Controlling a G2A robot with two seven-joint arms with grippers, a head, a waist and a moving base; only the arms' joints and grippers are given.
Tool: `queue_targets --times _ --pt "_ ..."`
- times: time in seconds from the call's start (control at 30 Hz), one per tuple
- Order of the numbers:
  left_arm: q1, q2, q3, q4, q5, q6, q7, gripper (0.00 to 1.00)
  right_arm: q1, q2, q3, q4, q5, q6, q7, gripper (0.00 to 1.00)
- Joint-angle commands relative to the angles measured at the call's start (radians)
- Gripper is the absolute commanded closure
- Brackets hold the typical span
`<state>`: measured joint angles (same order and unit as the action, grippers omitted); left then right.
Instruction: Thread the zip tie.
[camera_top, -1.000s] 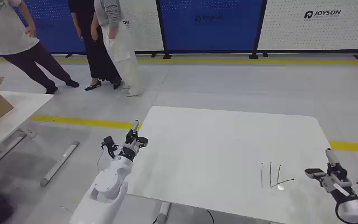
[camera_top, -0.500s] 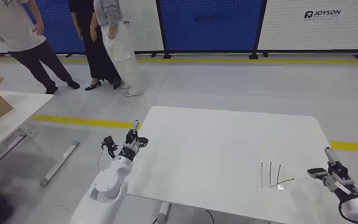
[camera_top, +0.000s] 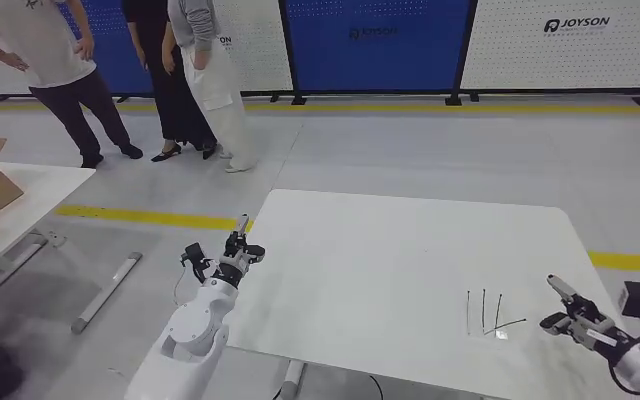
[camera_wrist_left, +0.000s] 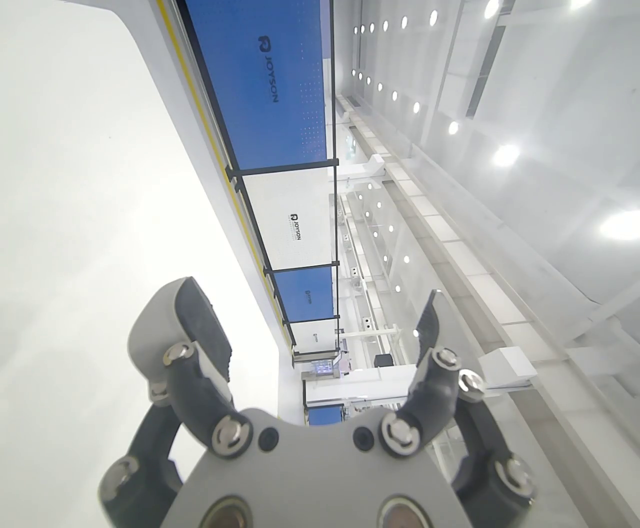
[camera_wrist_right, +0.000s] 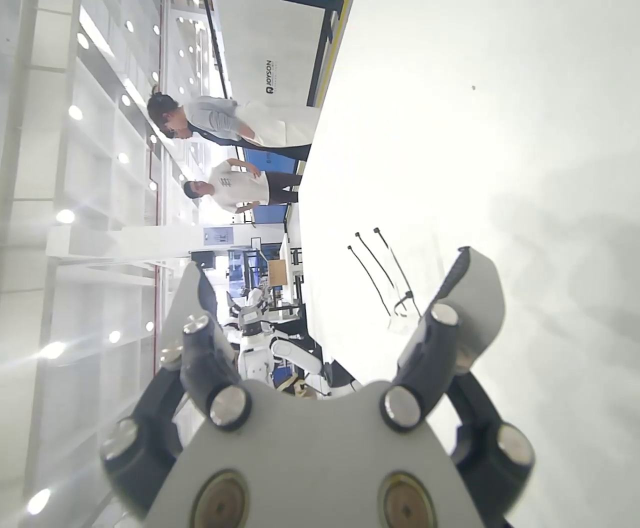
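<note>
Jaws apart, empty, both sides. Zip ties lie untouched on the worktop; pickup likely comes first, needing a fine pinch.

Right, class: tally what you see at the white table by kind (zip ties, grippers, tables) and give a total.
Zip ties: 4
Grippers: 2 (left gripper, right gripper)
Table: 1
Total: 7
</note>
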<state>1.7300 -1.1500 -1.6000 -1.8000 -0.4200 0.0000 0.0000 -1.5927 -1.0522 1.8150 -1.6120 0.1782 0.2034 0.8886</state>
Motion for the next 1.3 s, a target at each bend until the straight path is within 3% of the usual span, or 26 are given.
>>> queue_targets --times 0.0,0.27,0.5,0.63,0.73,1.03,1.27 --pt "0.0 0.0 0.0 0.0 0.0 0.0 0.0 0.0 0.0 0.0 0.001 -0.001 0.001 0.0 0.002 0.0" --pt "0.0 0.0 0.0 0.0 0.0 0.0 0.0 0.0 0.0 0.0 -0.003 0.003 0.0 -0.004 0.012 0.0" --pt "0.0 0.0 0.0 0.0 0.0 0.0 0.0 0.0 0.049 0.023 0.0 0.08 -0.087 -0.079 0.154 0.0" --pt "0.0 0.0 0.0 0.0 0.0 0.0 0.0 0.0 0.08 0.031 -0.038 0.105 -0.13 -0.108 0.211 0.0" --pt "0.0 0.0 0.0 0.0 0.0 0.0 0.0 0.0 0.103 0.033 -0.062 0.126 -0.101 -0.147 0.274 0.0" --pt "0.0 0.0 0.0 0.0 0.0 0.0 0.0 0.0 0.103 0.033 -0.062 0.126 -0.101 -0.147 0.274 0.0" --pt "0.0 0.0 0.0 0.0 0.0 0.0 0.0 0.0 0.11 0.032 -0.101 0.144 -0.141 -0.137 0.187 0.0"
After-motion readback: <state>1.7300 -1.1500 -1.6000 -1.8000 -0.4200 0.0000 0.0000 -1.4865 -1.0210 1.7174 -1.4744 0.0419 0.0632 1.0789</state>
